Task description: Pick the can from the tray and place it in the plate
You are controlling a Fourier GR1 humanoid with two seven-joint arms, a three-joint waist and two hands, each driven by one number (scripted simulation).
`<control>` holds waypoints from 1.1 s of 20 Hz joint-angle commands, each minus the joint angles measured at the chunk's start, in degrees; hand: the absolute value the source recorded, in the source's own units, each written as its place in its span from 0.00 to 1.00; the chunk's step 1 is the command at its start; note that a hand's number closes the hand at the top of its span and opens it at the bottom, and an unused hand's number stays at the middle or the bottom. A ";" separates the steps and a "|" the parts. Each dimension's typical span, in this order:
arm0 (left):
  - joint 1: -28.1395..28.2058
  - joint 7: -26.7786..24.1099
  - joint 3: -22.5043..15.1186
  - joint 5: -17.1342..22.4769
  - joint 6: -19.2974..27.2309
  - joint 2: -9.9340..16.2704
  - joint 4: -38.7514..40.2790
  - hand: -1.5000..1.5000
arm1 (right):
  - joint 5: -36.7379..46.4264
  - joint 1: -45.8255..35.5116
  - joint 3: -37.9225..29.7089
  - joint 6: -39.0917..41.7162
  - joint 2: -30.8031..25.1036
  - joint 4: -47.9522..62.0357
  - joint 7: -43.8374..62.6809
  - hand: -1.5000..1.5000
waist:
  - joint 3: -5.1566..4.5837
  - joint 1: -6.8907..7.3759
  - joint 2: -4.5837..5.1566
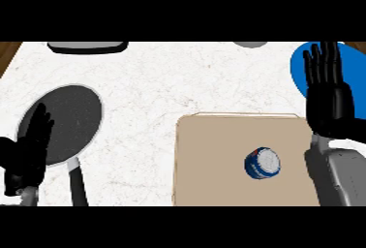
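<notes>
A blue can (262, 163) with a white top stands on the tan tray (214, 164), right of the tray's middle. The blue plate (298, 60) lies at the far right of the counter, partly hidden behind my right hand (330, 97). That hand is open with straight fingers pointing up, above and to the right of the can, and touches nothing. My left hand (25, 152) is open at the left edge, over the lower end of a dark pan.
A dark grey pan (68, 116) with a handle (77, 184) lies on the white counter at left. A grey object (87, 47) sits at the back edge, and a small grey one (250, 44) further right. Wooden edges show at both back corners.
</notes>
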 commanded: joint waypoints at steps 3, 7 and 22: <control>1.47 -0.27 -2.12 2.97 -4.98 -3.09 5.95 0.50 | 4.26 7.75 -4.22 -5.70 -6.34 -7.10 7.66 1.00 | -0.22 -1.58 -2.93; 2.94 0.96 -4.83 4.26 -5.47 -5.80 4.05 0.50 | 20.91 15.89 -4.84 -5.70 -22.79 -0.07 12.93 1.00 | -2.76 -6.83 -0.52; -0.57 0.94 -5.80 7.69 -13.20 -8.96 7.42 0.50 | 36.97 50.14 -2.61 -18.32 -8.26 -43.56 32.25 0.00 | -0.25 -0.81 -2.82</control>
